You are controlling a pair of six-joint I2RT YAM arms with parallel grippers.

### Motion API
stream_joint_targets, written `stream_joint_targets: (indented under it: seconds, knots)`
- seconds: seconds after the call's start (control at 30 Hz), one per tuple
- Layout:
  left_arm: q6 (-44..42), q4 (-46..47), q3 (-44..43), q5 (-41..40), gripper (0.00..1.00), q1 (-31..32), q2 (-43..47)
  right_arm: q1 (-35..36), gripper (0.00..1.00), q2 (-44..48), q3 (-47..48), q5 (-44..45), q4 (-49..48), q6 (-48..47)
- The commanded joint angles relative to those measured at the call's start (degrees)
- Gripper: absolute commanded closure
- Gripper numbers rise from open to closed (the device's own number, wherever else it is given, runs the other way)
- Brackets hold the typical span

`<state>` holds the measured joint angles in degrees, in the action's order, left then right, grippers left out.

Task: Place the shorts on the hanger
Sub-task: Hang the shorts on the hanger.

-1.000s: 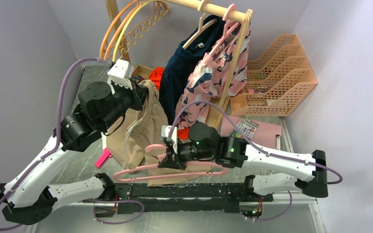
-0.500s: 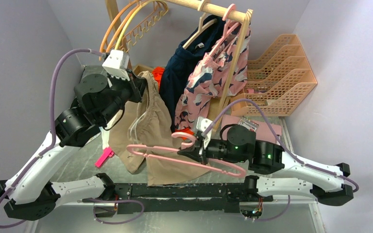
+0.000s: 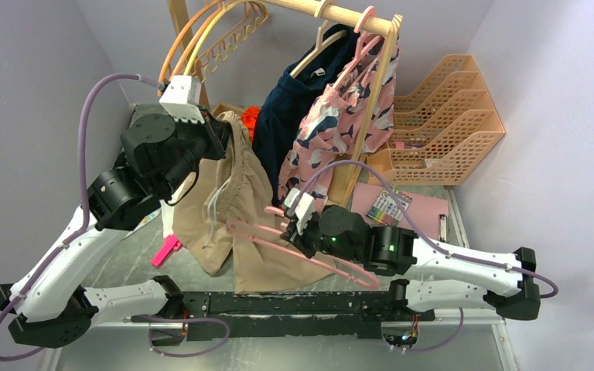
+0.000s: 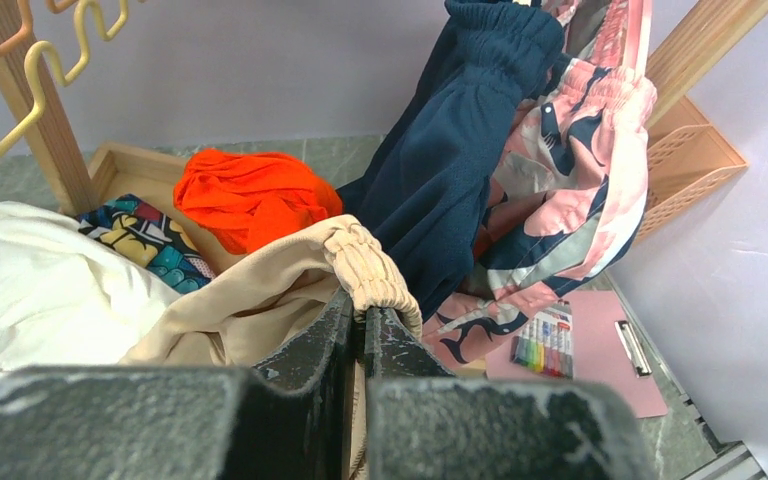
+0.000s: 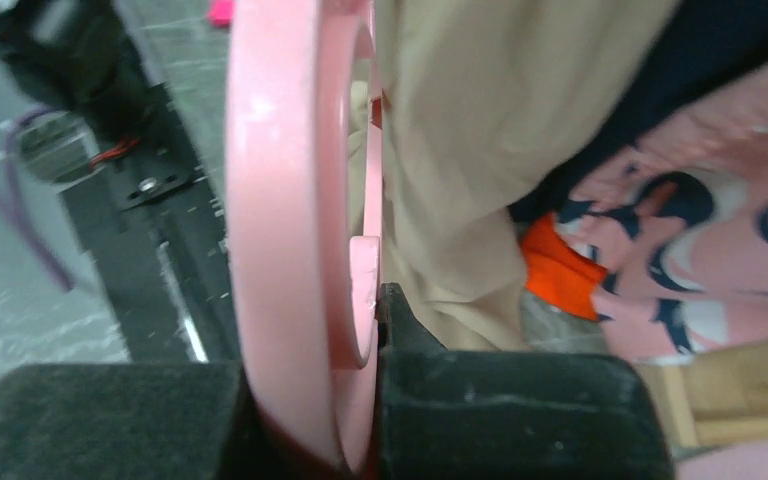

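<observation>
Grey tabletop [image 3: 135,259] under clothes rail [image 3: 340,13], left fingers [image 4: 310,345] pinched on shorts [image 3: 240,193] waistband, right fingers [image 5: 500,400] clamped around hanger [image 5: 280,200]

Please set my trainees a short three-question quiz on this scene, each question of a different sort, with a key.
1. True or false: the left hand is shut on the waistband of the shorts.
2. What does the right hand hold? A. the orange hanger. B. the pink hanger. C. the navy garment.
3. Fill in: the markers lie on a pink ____.

Key: 1 true; 2 B; 3 clipboard.
</observation>
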<state>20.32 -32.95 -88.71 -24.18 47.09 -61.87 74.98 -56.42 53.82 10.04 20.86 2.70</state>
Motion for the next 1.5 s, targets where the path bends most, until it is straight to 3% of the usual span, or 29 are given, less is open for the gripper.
stream_joint_targets:
  seconds: [0.0, 0.13, 0.3, 0.6, 0.7, 0.87, 0.97, 1.17, 1.47]
  knots:
    - [2.85, 0.96, -1.98, -0.67, 0.93, 0.22, 1.53, 0.15, 1.00, 0.77, 0.24, 20.11, -2.22, 2.97]
    - [3.56, 0.16, -1.12, -0.60, 0.93, 0.22, 2.56, 0.10, 1.00, 4.26, -0.67, 32.87, -0.68, 6.35]
    - [5.19, -1.59, 2.38, -0.47, 0.93, 0.19, 4.61, 0.16, 1.00, 10.26, -1.76, 42.74, 1.02, 9.43]
    - [14.37, -10.89, 16.10, -0.93, 0.93, 0.20, 10.43, 0.17, 1.00, 14.90, -1.20, 46.53, 10.04, 12.61]
    - [19.09, -13.63, 22.38, -0.78, 0.93, 0.20, 13.16, 0.21, 1.00, 16.40, -3.65, 42.77, 12.30, 14.16]
    - [25.79, -12.52, 33.35, 2.03, 0.93, 0.20, 16.04, 0.16, 1.00, 15.88, -8.13, 26.14, 8.36, 11.12]
    - [27.59, -12.01, 35.37, 2.96, 0.93, 0.19, 15.57, 0.12, 1.00, 11.19, -7.32, 17.61, 8.43, 9.59]
    - [24.82, -14.86, 27.65, 1.40, 0.93, 0.25, 15.90, 0.24, 1.00, 11.26, -6.44, 3.40, 3.78, 4.67]
    - [23.65, -18.66, 15.42, 4.57, 0.93, 0.24, 16.14, 0.16, 1.00, 18.65, -1.63, -2.11, -3.02, 0.75]
